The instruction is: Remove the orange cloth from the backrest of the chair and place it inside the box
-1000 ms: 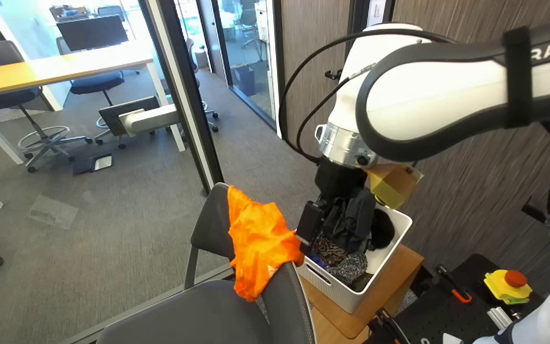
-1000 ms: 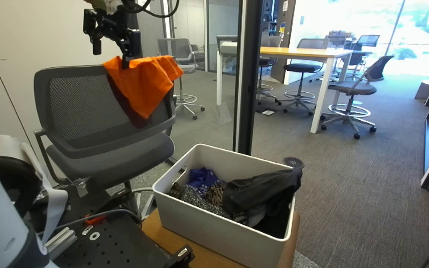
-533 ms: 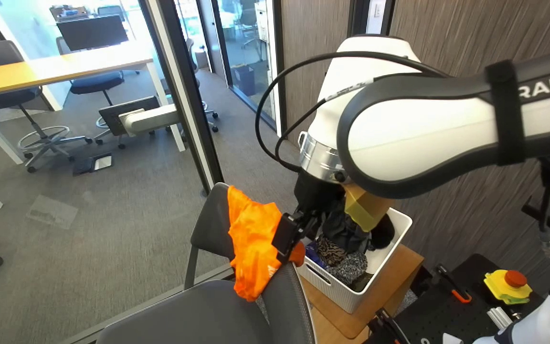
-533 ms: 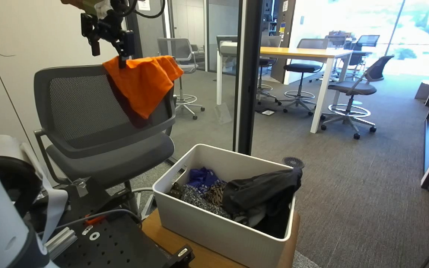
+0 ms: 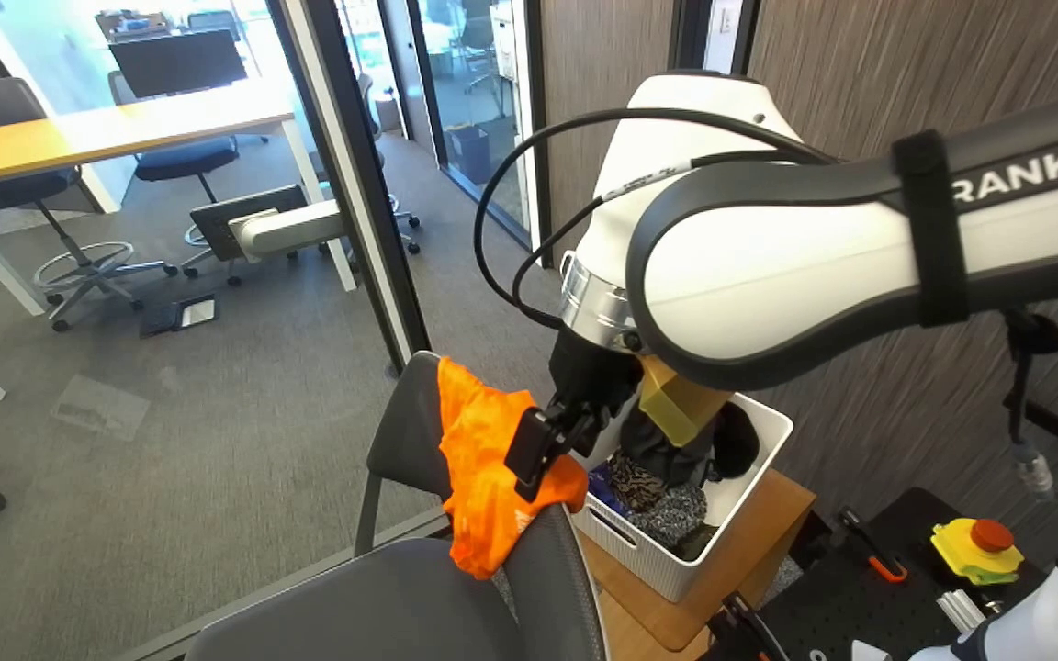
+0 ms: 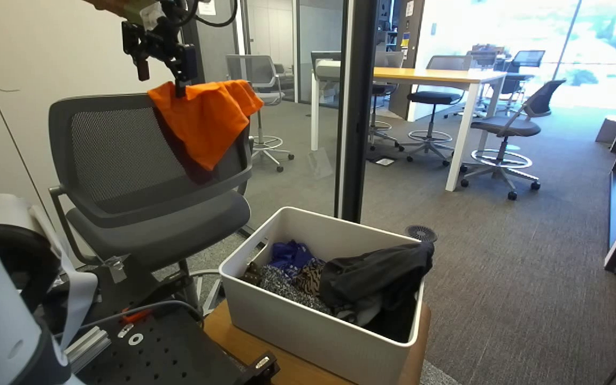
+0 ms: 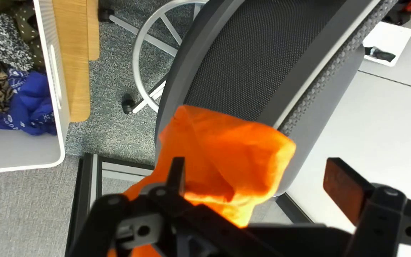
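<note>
Shifted end effector, partly hidden cloth

Desk at ten o'clock, red button at four

In an exterior view the button caps a yellow base; a wooden worktop shows between four and five. In an exterior view, a dark post stands at one o'clock, a swivel seat past two, a round floor vent near four.

Bright daylight, overexposed window, slightly blurred hand
</note>
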